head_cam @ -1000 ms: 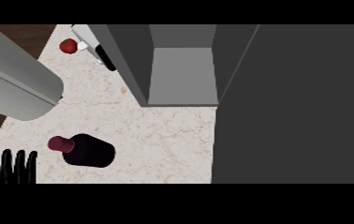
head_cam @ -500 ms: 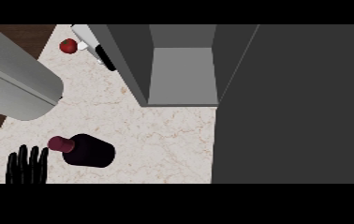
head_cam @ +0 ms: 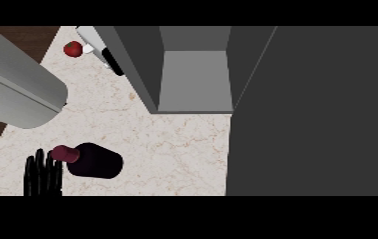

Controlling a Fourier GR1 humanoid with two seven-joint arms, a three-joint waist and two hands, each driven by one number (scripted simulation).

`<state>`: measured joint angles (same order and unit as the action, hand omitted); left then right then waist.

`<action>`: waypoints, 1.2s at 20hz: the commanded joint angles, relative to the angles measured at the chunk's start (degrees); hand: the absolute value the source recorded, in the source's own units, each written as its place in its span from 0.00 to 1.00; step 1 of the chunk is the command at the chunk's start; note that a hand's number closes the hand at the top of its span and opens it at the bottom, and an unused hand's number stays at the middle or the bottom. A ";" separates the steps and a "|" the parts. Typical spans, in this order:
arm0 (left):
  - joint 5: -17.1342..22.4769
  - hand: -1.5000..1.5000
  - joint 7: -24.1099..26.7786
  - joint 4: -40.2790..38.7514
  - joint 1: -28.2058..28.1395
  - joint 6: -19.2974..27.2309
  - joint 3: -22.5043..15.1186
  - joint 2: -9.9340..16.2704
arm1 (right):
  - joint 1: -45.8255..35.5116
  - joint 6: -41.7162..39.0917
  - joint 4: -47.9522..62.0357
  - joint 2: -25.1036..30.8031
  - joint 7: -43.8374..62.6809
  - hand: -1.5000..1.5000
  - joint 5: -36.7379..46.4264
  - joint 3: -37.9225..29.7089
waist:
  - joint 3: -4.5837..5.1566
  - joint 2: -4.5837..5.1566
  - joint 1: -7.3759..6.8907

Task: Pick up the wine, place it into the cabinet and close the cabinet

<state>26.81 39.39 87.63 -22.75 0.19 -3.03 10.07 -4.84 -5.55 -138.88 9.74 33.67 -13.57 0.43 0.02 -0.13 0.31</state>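
Looming over the right half of the view, the dark grey cabinet door (head_cam: 303,113) stands swung open, flat and matte, beside the paler box of the cabinet (head_cam: 193,78) with its smooth bare floor. A big rounded grey cylinder (head_cam: 26,95) crowds the left edge. Between them lies the surface (head_cam: 177,148), cream stone with fine brown veining. The wine (head_cam: 92,160) stands at the lower left, well apart from the cabinet: a squat dark bottle with a maroon cap. The left hand (head_cam: 43,175) rises just beside it, black fingers straight and holding nothing. Closing off-centre could likely tip the glossy round bottle, which would probably roll. A small red fruit (head_cam: 72,48) sits far back.
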 commanded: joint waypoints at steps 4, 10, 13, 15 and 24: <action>-0.60 0.00 1.66 -8.76 6.04 -1.80 2.13 -0.79 | 1.28 0.81 -8.90 -0.72 3.69 0.00 -4.87 -0.43 | 0.00 0.03 0.06; -2.60 0.00 5.97 -13.03 5.61 -3.77 1.83 -2.08 | 0.94 1.81 -11.83 0.01 7.96 0.00 -5.11 0.07 | 0.02 -0.03 0.13; -2.16 0.00 5.80 -14.66 7.25 -4.19 3.20 -2.04 | 1.11 0.61 -9.56 -0.16 4.76 0.00 -4.82 -1.32 | -0.01 0.02 -0.03; -3.40 0.00 6.53 -17.88 8.56 -4.13 2.90 -2.71 | 1.24 0.98 -9.47 -0.87 4.99 0.00 -3.29 0.34 | 0.00 0.04 -0.01; -3.15 0.00 10.34 -25.74 13.13 -7.86 4.80 -3.67 | 2.27 0.15 -10.94 -1.26 4.65 0.00 -2.28 1.24 | 0.00 0.00 0.14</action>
<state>23.95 46.81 65.39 -10.52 -6.11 1.01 6.96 -7.14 -5.25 -139.06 9.07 35.87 -12.60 1.11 0.02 -0.10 0.37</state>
